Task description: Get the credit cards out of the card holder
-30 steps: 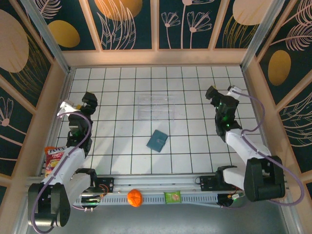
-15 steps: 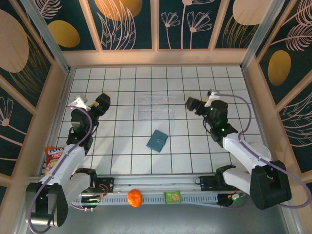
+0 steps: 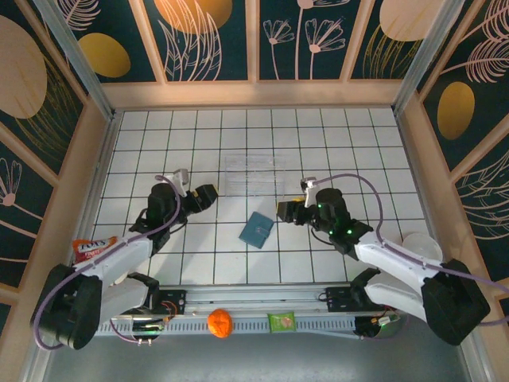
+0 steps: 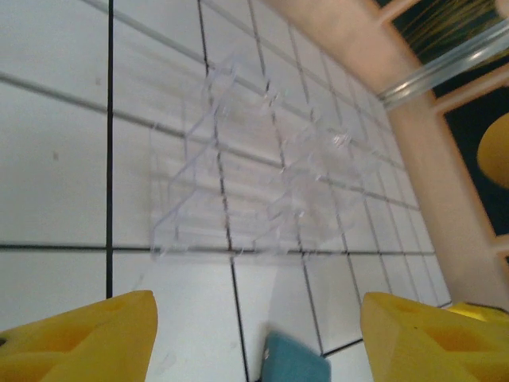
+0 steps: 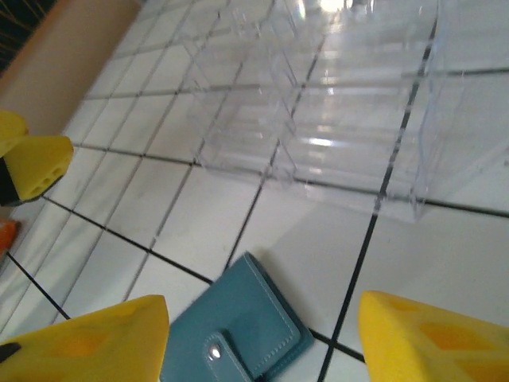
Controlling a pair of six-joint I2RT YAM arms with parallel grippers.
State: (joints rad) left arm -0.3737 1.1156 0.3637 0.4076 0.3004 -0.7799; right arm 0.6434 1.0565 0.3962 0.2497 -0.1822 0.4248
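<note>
The card holder (image 3: pixel 257 229) is a teal-blue wallet lying flat and closed on the tiled table, its snap tab fastened. The credit cards are hidden inside it. My left gripper (image 3: pixel 205 196) hovers just to its left, open and empty. In the left wrist view one teal corner of the card holder (image 4: pixel 293 360) shows low between the yellow fingers (image 4: pixel 79 338) of the left gripper (image 4: pixel 256 318). My right gripper (image 3: pixel 288 211) is close on the right, also open and empty. The right wrist view has the card holder (image 5: pixel 238 334) lying below the right gripper (image 5: pixel 262 306), untouched.
A clear plastic tray (image 3: pixel 254 175) stands just behind the card holder, also in the wrist views as the tray (image 4: pixel 254 183) and the tray (image 5: pixel 318 119). An orange ball (image 3: pixel 219 322) and a green packet (image 3: pixel 281 321) rest on the front rail. A snack packet (image 3: pixel 91 248) lies at the left edge.
Both arms have swung in from the table's sides toward the middle and now flank the card holder. The card holder and tray have not moved.
</note>
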